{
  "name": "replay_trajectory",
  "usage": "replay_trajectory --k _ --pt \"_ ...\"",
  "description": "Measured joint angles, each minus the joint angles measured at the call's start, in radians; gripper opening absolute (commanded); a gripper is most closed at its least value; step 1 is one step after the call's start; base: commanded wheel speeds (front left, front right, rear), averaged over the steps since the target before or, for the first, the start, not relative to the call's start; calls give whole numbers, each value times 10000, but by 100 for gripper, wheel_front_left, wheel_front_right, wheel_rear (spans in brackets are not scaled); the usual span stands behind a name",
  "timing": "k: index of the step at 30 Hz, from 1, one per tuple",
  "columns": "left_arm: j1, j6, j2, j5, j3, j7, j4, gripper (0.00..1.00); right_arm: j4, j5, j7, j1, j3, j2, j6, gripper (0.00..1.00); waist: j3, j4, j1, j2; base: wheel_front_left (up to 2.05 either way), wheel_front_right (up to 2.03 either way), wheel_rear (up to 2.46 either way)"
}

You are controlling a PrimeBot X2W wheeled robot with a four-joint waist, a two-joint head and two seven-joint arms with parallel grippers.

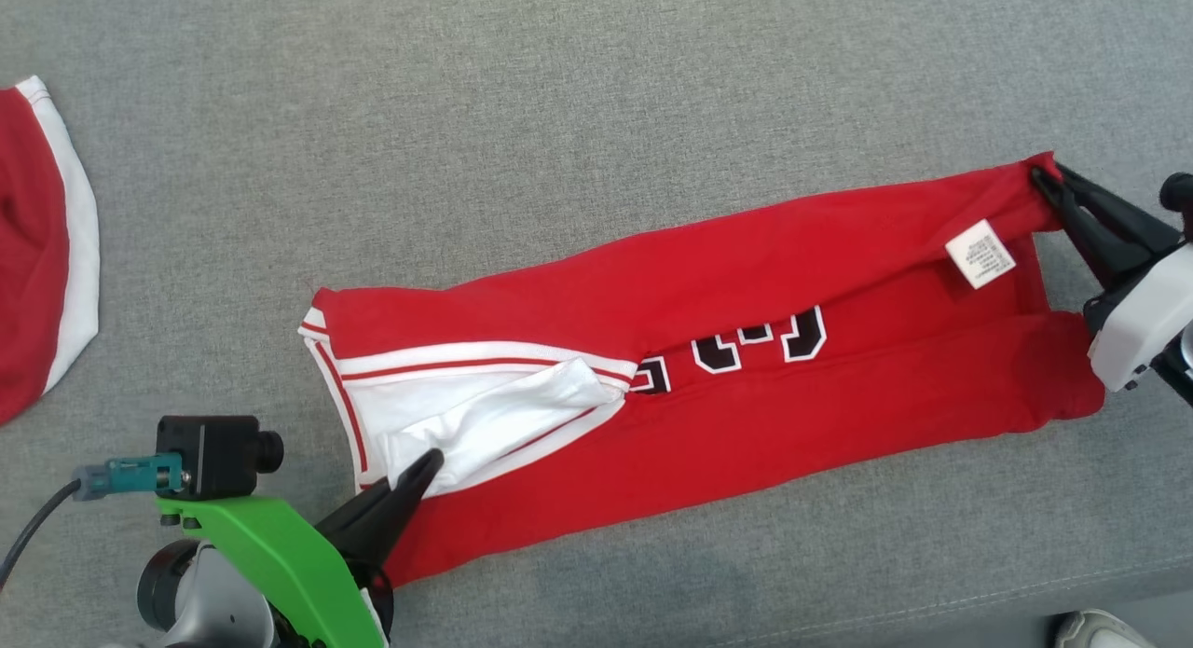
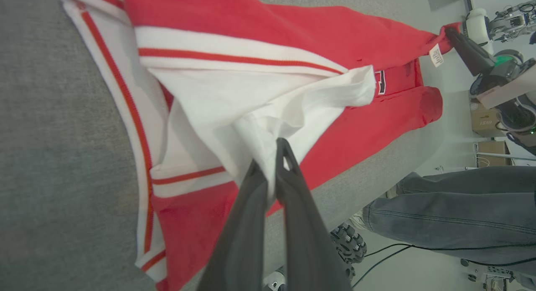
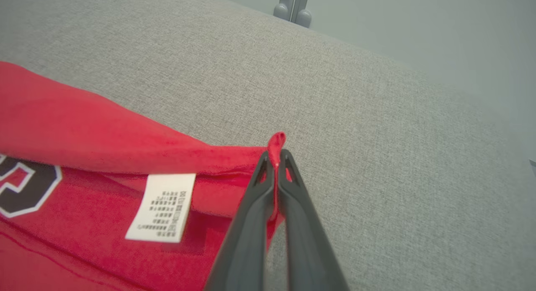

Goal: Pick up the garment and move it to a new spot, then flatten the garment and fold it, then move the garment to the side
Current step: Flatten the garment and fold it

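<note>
Red garment (image 1: 746, 387) lies stretched on the grey bench (image 1: 559, 117). Its long axis runs lower left to upper right in head view, with 1 claw at each end. Left claw (image 1: 424, 466) is pinching the white panel (image 1: 485, 415). Right claw (image 1: 1044, 177) is pinching the red corner by the label (image 1: 979, 254). Flattening probably means laying the held edges across that axis.

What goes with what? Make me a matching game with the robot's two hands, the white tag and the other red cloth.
Things:
1. left hand
2. right hand
3. white tag
4. other red cloth

Places:
A. alone at the head view's left edge
B. pinching the red corner of the garment
C. lying flat on the garment's red fabric
D. pinching the garment's white part

Pairs: 1-D, 2-B, 3-C, 4-A.
</note>
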Motion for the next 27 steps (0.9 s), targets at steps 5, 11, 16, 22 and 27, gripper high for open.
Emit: replay_trajectory --k 5,11,16,22,27 --pt "12 -42 90 13 153 -102 368 0 -100 -109 -98 16 606 50 0 0 -135 34 0 0 0 0 0" --pt "104 -132 -56 -98 86 -219 370 37 -395 293 318 296 1179 -349 0 100 -377 -29 0 0 0 0 0" --pt "143 -115 -255 -59 -148 -228 345 100 -859 1540 894 538 752 -782 0 100 -567 -167 0 0 0 0 0" --pt "112 136 328 917 -288 -247 322 100 -1569 3338 1523 988 -92 -1212 0 100 -638 -350 0 0 0 0 0" --pt "114 416 368 1501 -148 -665 -343 100 -924 3576 1413 1190 -800 -671 -2 100 -519 -351 0 0 0 0 0"
